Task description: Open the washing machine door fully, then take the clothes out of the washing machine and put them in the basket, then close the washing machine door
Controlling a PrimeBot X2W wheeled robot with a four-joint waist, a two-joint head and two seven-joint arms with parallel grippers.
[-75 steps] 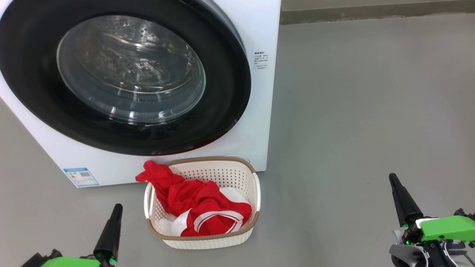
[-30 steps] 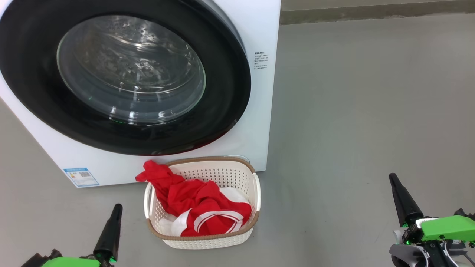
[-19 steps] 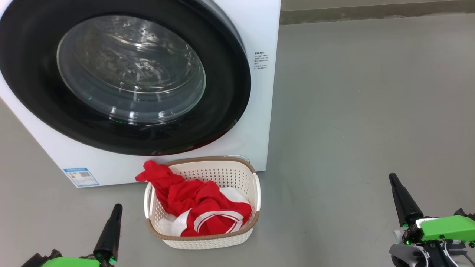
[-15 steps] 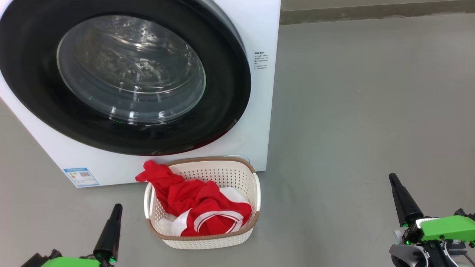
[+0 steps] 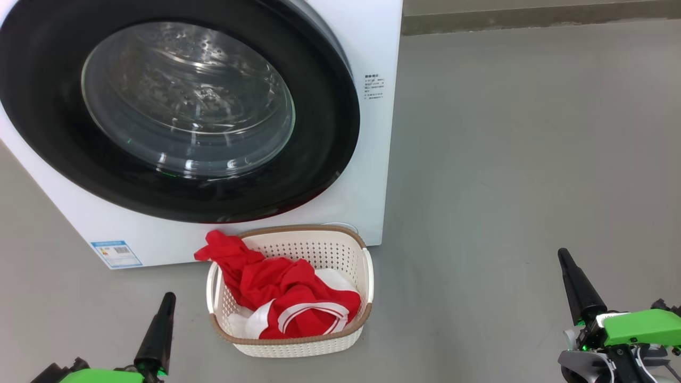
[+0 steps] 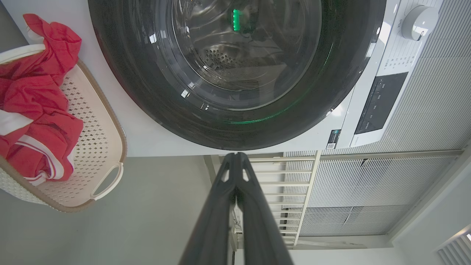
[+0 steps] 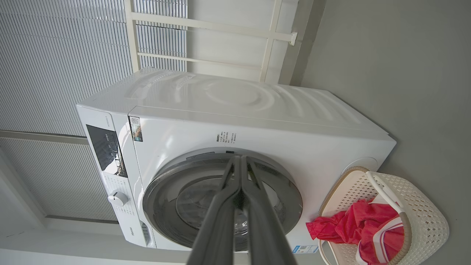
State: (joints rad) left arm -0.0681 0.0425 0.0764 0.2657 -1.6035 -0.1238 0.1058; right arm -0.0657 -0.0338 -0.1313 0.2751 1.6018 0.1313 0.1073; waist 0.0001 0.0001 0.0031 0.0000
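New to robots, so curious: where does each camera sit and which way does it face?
Head view: from the head, down at washing machine door and basket; left tool, right tool at bottom corners.
Left wrist view: along the shut left tool, toward the door.
Right wrist view: along the shut right tool, likewise.
Shared: door, basket.

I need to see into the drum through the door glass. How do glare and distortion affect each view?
Head view: sharp, but white streaks of glare cross the door glass; drum holes not readable. Left wrist view: a green glint on the glass, drum holes clear. Right wrist view: wide-angle bowing, and the shut right gripper covers the window's middle.
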